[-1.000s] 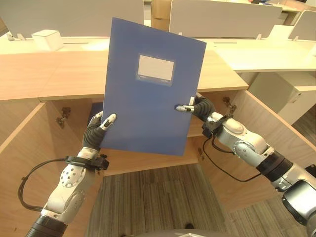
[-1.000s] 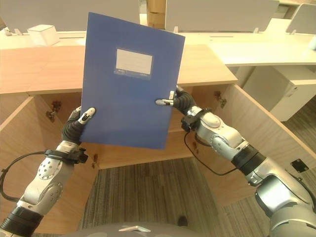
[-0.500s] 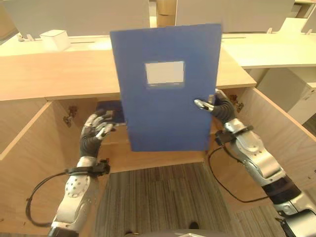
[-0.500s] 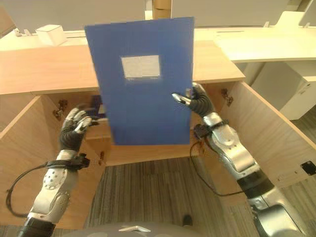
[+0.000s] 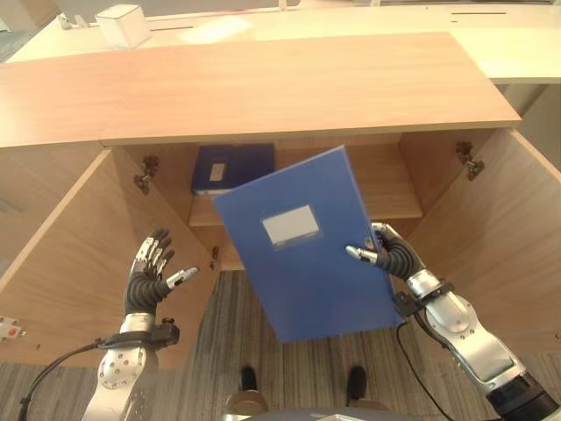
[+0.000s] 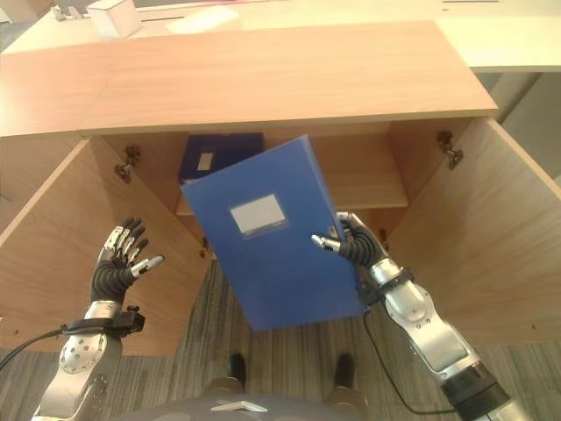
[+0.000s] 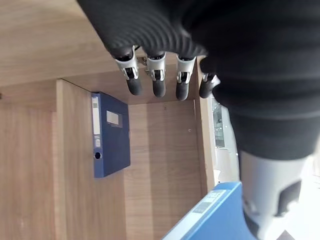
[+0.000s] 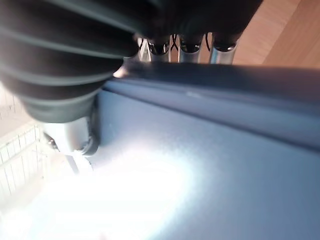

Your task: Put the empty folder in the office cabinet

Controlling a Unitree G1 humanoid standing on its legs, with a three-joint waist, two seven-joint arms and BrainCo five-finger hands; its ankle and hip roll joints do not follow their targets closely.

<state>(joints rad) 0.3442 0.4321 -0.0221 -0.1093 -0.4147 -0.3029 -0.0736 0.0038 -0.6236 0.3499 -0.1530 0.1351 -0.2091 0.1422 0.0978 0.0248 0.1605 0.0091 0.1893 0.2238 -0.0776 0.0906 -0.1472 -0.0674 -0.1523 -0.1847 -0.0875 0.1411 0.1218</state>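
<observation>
The right hand [image 5: 392, 259] grips one blue folder [image 5: 302, 246]. The left hand [image 5: 149, 272] is spread open, holding nothing. A second folder [image 5: 232, 167] lies on the shelf [image 5: 386, 189].

A wooden office cabinet [image 5: 263, 83] is seen with both doors swung open, standing on a striped grey carpet floor [image 5: 228, 342]. On its inner shelf [image 5: 386, 189], a dark blue binder [image 5: 232, 167] is laid flat at the left side. A white box [image 5: 123, 24] is placed on the pale desk behind the cabinet top.
</observation>
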